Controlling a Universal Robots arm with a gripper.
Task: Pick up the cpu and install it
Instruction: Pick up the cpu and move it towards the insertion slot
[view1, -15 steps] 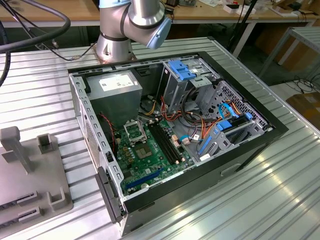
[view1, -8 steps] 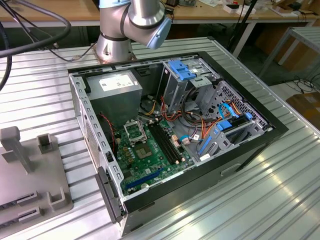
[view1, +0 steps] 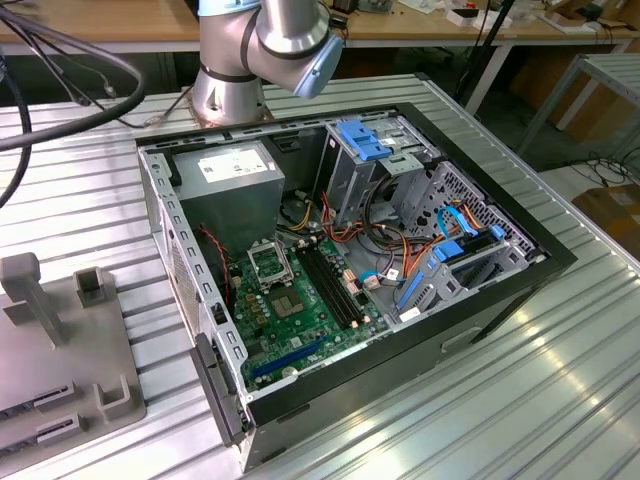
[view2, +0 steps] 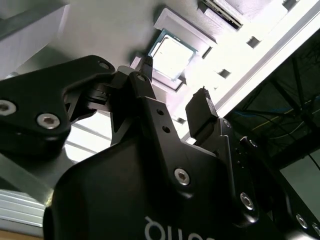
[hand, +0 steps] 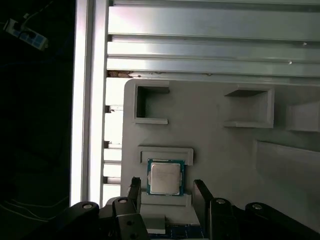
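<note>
In both wrist views the hand (hand: 166, 183) is open, its two black fingers (hand: 134, 188) standing well apart and holding nothing. The cpu (hand: 165, 178), a small square chip with a silver-grey top and a thin greenish rim, lies flat in a shallow seat of a grey fixture (hand: 225, 150), with a raised grey ledge along two of its opposite edges. In the first wrist view the chip appears in the gap between the two fingers, one finger on either side of it, with a clear margin at each side. In the second wrist view the cpu (view2: 172, 54) shows beyond the fingertips of the hand (view2: 175, 77), apart from them, so the fingers do not touch it; how far above the chip they stand cannot be told.

In the exterior view the grey fixture (view1: 60, 330) rests on the ribbed metal table (view1: 500, 400) at the exterior view's left. Just beside it, towards the exterior view's right, lies an open computer case (view1: 560, 262) with its green motherboard (view1: 300, 310) exposed. A silver-grey square socket frame (view1: 268, 262) sits on that board. The arm's base (view1: 230, 90) stands on the table behind the case.
</note>
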